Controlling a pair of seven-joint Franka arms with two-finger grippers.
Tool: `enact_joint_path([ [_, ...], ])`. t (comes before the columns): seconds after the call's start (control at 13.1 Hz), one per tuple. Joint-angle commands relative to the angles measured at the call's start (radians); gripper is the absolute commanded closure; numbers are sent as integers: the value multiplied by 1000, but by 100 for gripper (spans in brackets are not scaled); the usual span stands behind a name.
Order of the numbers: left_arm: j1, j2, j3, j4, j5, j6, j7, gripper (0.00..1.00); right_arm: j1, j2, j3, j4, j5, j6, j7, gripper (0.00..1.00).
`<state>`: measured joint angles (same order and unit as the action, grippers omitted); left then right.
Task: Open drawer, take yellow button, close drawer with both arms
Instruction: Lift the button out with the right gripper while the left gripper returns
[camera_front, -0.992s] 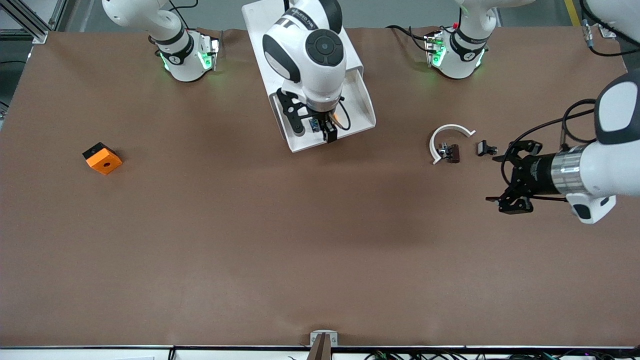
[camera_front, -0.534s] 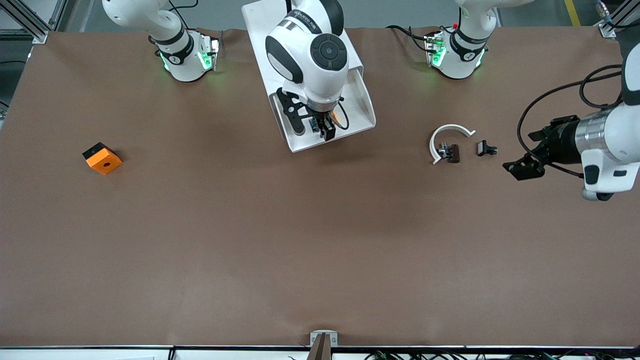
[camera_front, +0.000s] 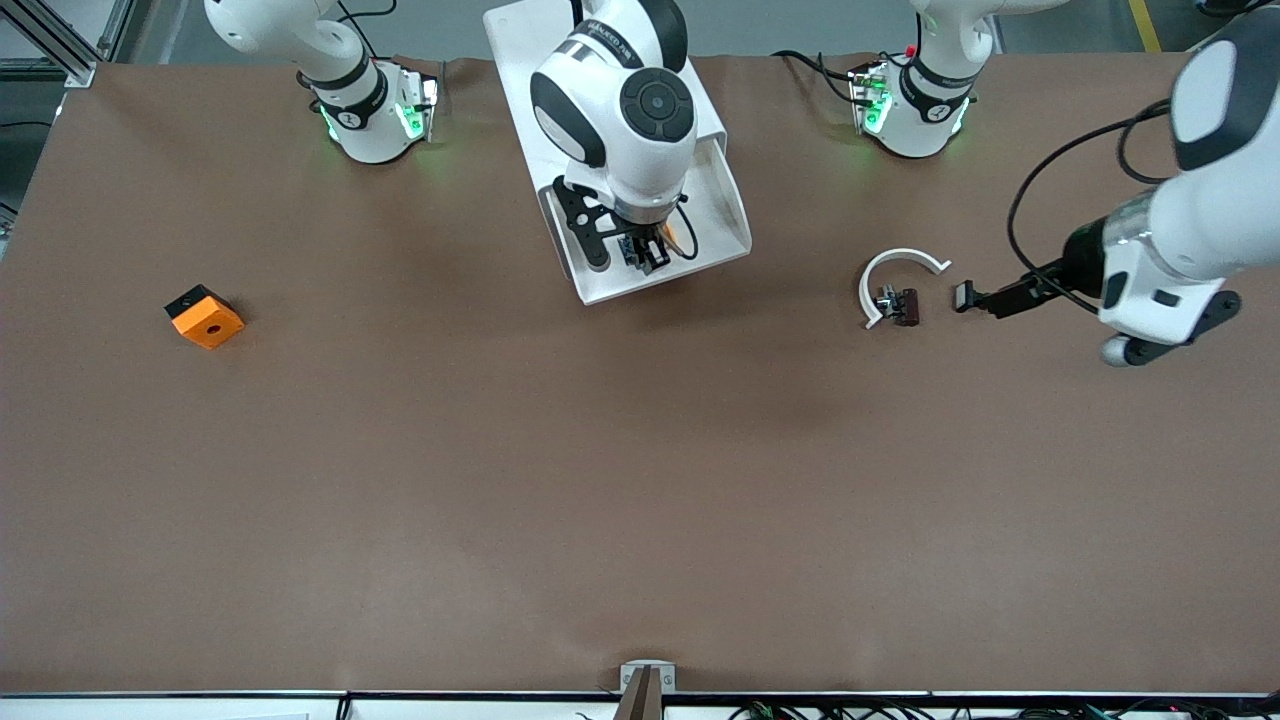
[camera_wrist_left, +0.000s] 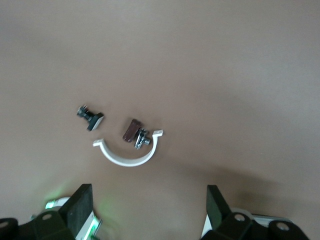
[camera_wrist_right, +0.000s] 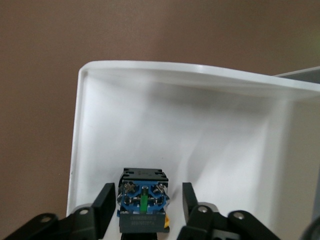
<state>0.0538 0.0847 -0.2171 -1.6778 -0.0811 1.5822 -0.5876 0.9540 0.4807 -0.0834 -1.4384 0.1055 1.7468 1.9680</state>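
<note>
The right gripper (camera_wrist_right: 144, 212) reaches into the open drawer (camera_wrist_right: 150, 125), its fingers (camera_wrist_right: 104, 206) flanking the button (camera_wrist_right: 143, 207) (grip uncertain, orange cap mostly hidden). The left gripper (camera_wrist_left: 147, 212) hangs spread above two black clips (camera_wrist_left: 90, 117) near the table's left-arm end.

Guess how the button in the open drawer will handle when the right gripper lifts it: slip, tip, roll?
The button sits between the right gripper fingers inside the drawer; its blocky black and blue body looks rigid and probably light. Flat sides should grip fairly well, though the hard plastic may slip. Its round cap could let it roll if dropped.
</note>
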Motion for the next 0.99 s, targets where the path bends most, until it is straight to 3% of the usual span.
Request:
enact_joint_path([
  [0.0,4,-91,-56,-172,21,145,25,0,6,-2,-6,1,20,0,-32,64],
  [0.15,1,-63,-91,-175,21,183,25,0,5,-2,-6,3,20,-1,-41,69],
  [0.61,-46,55,-180,-168,20,297,-90,0,-26,-13,-9,53,23,-30,-44,69],
  [0.92,-120,165,-188,-131,9,361,-271,0,-139,-30,-7,165,72,-261,-251,67],
])
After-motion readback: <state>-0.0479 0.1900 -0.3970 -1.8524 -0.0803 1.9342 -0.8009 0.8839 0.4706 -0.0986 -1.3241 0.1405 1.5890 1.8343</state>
